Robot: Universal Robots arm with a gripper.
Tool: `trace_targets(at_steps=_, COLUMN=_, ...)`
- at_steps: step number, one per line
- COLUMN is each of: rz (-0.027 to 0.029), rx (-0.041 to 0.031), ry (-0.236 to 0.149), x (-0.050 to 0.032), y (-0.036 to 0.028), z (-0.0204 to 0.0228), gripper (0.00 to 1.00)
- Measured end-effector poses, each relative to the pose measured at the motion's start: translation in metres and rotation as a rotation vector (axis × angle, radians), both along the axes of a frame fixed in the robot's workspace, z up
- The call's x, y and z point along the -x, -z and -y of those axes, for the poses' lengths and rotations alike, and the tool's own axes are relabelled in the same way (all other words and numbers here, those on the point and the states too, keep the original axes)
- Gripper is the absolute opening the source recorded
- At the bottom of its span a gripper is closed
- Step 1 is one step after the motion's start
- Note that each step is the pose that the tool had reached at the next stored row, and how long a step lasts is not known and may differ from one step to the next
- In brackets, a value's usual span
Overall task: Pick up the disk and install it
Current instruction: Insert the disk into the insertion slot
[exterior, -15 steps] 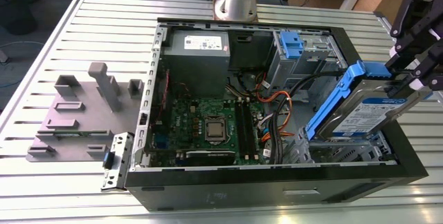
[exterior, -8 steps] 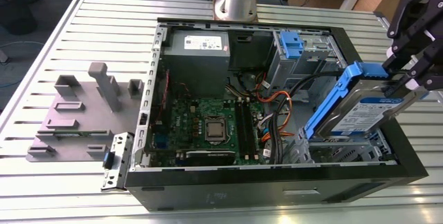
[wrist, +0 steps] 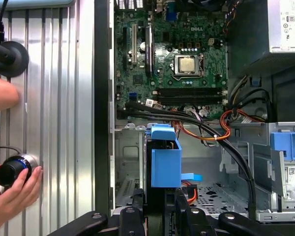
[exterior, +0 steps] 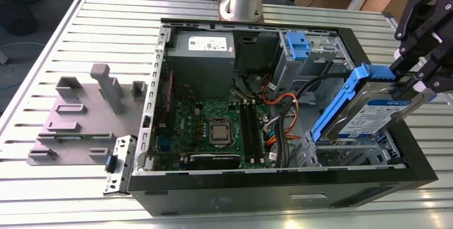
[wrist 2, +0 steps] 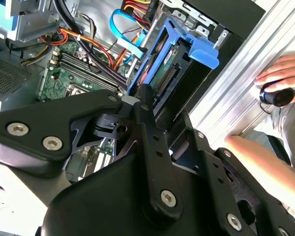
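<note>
Disk (exterior: 372,117) hangs at about 3 o'clock in the exterior view, with the gripper (exterior: 416,87) clamped on its raised end. It is tilted: the blue tab (exterior: 372,73) points up toward 12 and the lower end slants toward 7, over the drive cage (exterior: 354,152) in the 4 o'clock corner of the open computer case (exterior: 283,178). Whether the lower end touches the cage I cannot tell.

At this tilt the likeliest trouble seems to be a jam, with the carrier's edge catching the cage rim instead of sliding in. Because the disk is held at one end only, such a catch could twist it in the grip. Orange and black cables (exterior: 281,104) run just beside the cage at its 9 o'clock side and could be pinched or dragged along. In the first wrist view a person's hand (wrist: 14,189) rests on the table just outside the case wall, so a stray sideways swing could strike it
</note>
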State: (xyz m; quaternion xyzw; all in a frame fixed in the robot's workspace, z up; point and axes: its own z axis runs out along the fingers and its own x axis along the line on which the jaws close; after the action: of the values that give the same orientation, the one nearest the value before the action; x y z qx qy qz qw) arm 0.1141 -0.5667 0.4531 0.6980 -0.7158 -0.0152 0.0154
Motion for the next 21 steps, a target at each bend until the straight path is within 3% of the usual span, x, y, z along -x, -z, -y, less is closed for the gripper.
trace_targets(at_steps=12, rz=0.0000, rx=0.0000, ry=0.000, x=-0.0001, y=0.0009, z=-0.0003, gripper=0.35)
trace_targets(at_steps=21, rz=0.0000, rx=0.0000, ry=0.000, x=-0.0003, y=0.0111, z=-0.0003, gripper=0.35)
